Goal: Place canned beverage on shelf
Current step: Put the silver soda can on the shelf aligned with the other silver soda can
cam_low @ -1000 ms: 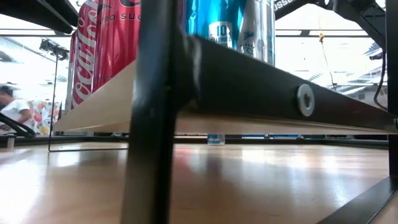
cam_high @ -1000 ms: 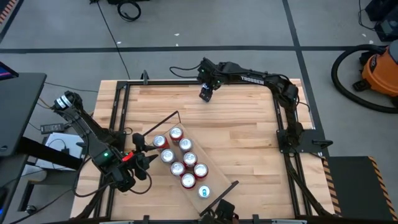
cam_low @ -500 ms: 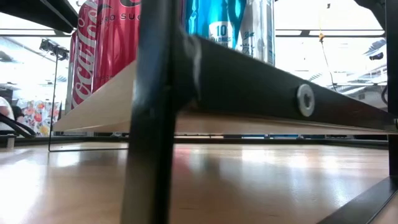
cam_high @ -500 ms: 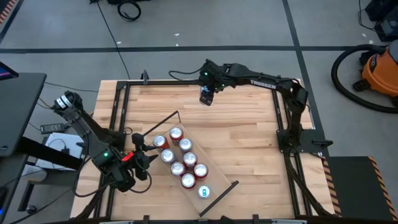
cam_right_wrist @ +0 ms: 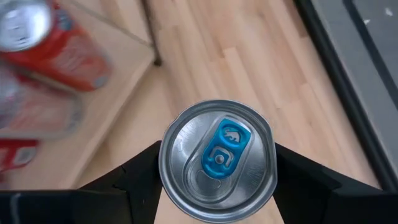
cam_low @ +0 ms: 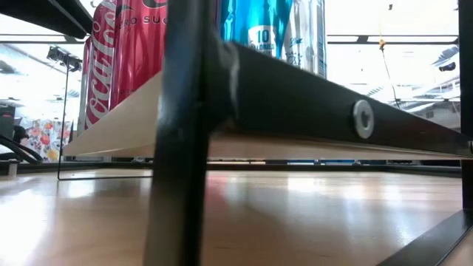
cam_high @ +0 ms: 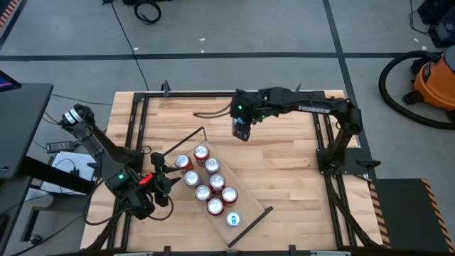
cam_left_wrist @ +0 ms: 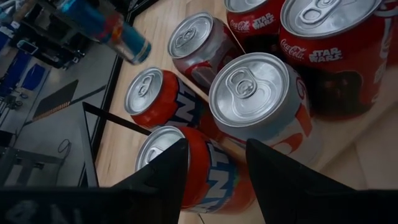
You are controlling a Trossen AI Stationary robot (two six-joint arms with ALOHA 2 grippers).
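- On my left I have the left gripper (cam_high: 173,181) parked at the left edge of the table (cam_high: 284,163), its tips right beside the shelf (cam_high: 249,213) and the nearest cans; the fingers (cam_left_wrist: 160,177) stand apart with nothing between them, and an orange-and-blue can (cam_left_wrist: 186,171) sits just past their tips in the left wrist view.
- The shelf lies on a diagonal, from near the table's middle-left down toward the near edge, with a thin black rod (cam_high: 186,140) at its far end and another (cam_high: 250,224) at its near end.
- I count 9 cans standing on the shelf in the high view, in roughly 2 rows along the plank; most show red sides, such as the red can (cam_high: 202,152) closest to the far end.
- The can at the near end of the shelf has a blue tab (cam_high: 232,220) and stands a little apart from the rest.
- In the low view the shelf's dark edge crosses the picture at a slant, with a red cola can (cam_low: 118,52) and a blue can (cam_low: 255,29) standing upright on top of it.
- Toward the right, the right gripper (cam_high: 242,129) hangs over the bare wood near the far edge of the table, well apart from the shelf's far end.
- Its fingers are closed on a silver-topped can (cam_right_wrist: 216,159) with a blue tab, held upright, 1 finger (cam_right_wrist: 134,177) on each side.
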